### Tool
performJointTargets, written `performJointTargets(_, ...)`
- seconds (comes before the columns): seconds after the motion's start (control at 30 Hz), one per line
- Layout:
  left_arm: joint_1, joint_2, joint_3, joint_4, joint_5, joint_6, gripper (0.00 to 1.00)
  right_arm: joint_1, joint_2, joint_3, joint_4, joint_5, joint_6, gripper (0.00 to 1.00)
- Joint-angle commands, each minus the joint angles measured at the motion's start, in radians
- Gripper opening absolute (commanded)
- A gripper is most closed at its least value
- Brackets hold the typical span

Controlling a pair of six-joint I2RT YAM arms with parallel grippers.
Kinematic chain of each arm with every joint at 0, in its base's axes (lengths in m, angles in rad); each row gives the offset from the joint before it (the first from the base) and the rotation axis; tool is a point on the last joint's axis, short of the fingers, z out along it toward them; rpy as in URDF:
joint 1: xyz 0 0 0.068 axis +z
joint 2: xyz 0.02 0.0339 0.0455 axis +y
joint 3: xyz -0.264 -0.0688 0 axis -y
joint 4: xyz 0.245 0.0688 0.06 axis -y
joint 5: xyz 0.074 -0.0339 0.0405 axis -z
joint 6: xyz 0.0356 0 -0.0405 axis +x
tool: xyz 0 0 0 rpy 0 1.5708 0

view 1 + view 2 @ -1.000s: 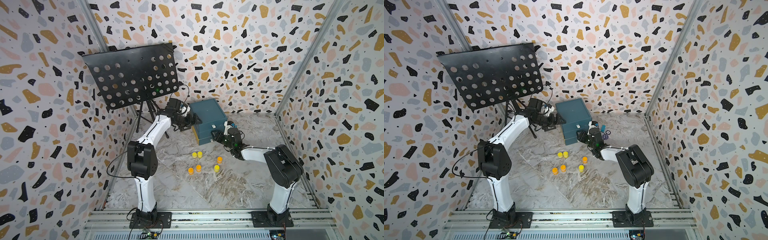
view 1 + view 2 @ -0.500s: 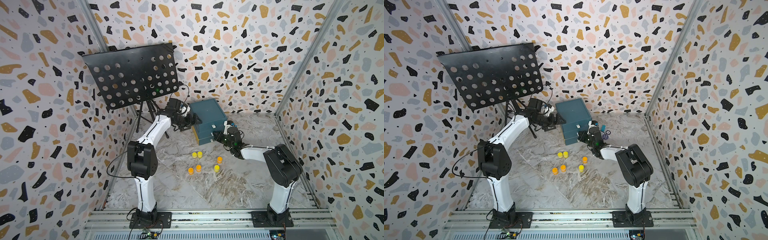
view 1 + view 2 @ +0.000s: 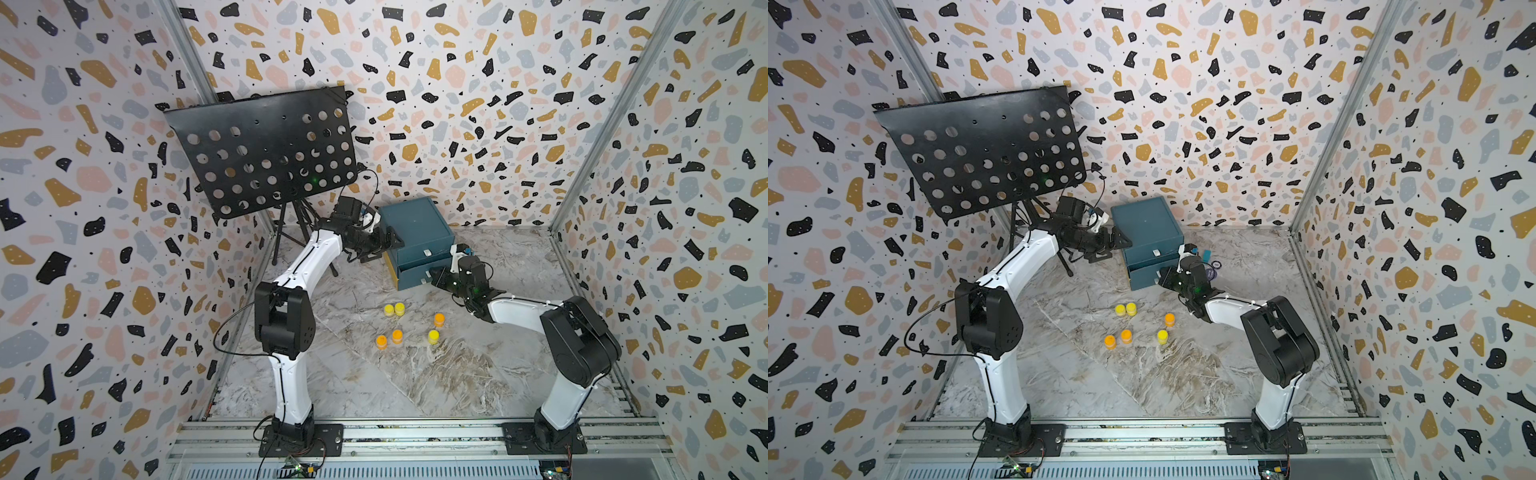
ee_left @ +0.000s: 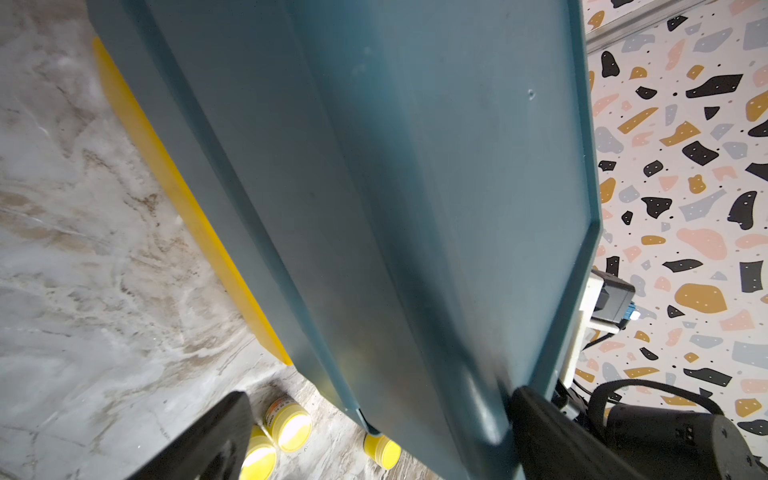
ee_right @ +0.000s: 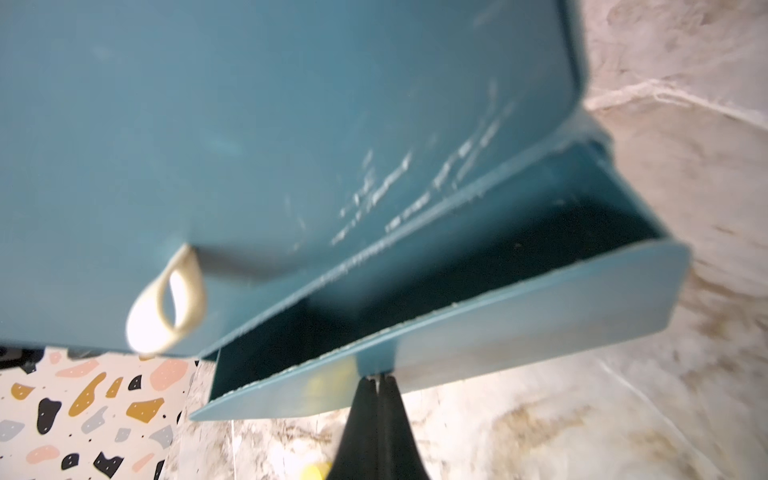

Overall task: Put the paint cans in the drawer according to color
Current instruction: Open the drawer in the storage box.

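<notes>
Right pincer (image 5: pixel 378 380) first: its two black, wedge-shaped fingers are clenched flat together, tips against the middle of the lower drawer (image 5: pixel 519 316) front. Whether that drawer's pull is caught between them I can't make out; the tips hide the spot. The lower drawer stands a little way out of the box (image 3: pixel 415 226), a small teal cabinet with a smooth, matte painted skin. The upper drawer (image 5: pixel 291 124) sits flush, its front scuffed in pale streaks, and a soft cream loop pull (image 5: pixel 166 307) hangs from it like a folded strap. A yellow strip (image 4: pixel 178 199) runs along the box's bottom edge on its left side. The box sits at the middle of the far edge of the surface (image 3: pixel 415 382), a sheet patterned like grey and tan marble.

Left pincer (image 3: pixel 384 249) is released, its fingers spread wide with the box's front left corner between them.

Six paint cans (image 3: pixel 1120 309) stand upright around the middle of the surface, apart from the box. They are squat little plastic tubs with round lids, and one shows a printed label on its wall. A yellow pair (image 3: pixel 389 310) stands touching, nearest the box. A lone orange can (image 3: pixel 439 319) is off toward the right edge, with a third yellow can (image 3: pixel 433 336) just nearer the front edge. Two orange cans (image 3: pixel 397 336) stand side by side, close but apart.

A black perforated metal music stand (image 3: pixel 266 153) fills the far left corner.
</notes>
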State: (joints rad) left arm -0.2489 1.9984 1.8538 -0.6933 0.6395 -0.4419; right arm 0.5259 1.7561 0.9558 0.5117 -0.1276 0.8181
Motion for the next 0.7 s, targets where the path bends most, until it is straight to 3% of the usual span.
performJointTargets(0.0,0.007,0.022,-0.002,-0.045,-0.021,0.009,1.00,-0.001,-0.084,-0.043,-0.040,0.002,-0.036,0.00)
performJointTargets(0.27,0.007,0.020,-0.003,-0.044,-0.026,0.009,1.00,0.023,-0.200,-0.133,-0.122,0.006,-0.085,0.00)
performJointTargets(0.43,0.005,0.020,-0.005,-0.047,-0.035,0.010,1.00,0.047,-0.251,-0.137,-0.193,0.023,-0.124,0.07)
performJointTargets(0.5,0.004,0.019,-0.005,-0.049,-0.043,0.012,1.00,0.052,-0.268,-0.139,-0.216,0.029,-0.133,0.11)
performJointTargets(0.67,0.002,0.013,-0.004,-0.054,-0.057,0.018,1.00,0.066,-0.313,-0.142,-0.271,0.041,-0.161,0.33)
